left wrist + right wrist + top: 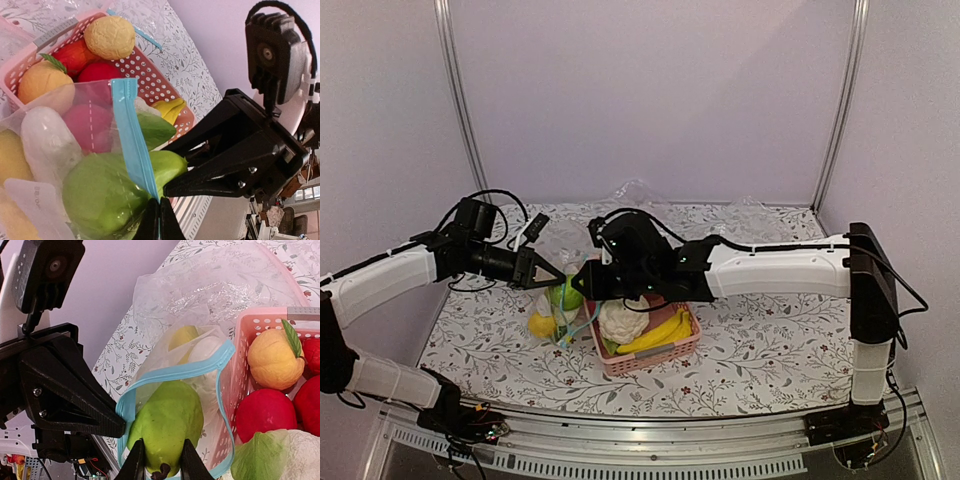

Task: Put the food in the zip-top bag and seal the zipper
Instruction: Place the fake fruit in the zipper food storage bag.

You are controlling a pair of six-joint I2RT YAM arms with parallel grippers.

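Pushing the green fruit fully past the zipper is the trick, I reckon: right hand grips it at the zip-top bag mouth, just beside the pink basket, left hand pinched tight on the zipper edge.

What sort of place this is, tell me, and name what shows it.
Probably a robot test booth in a lab, not a kitchen: plain pale walls framed by metal posts, two robot arms bolted along a table with a floral cover, and toy produce in a pink basket.
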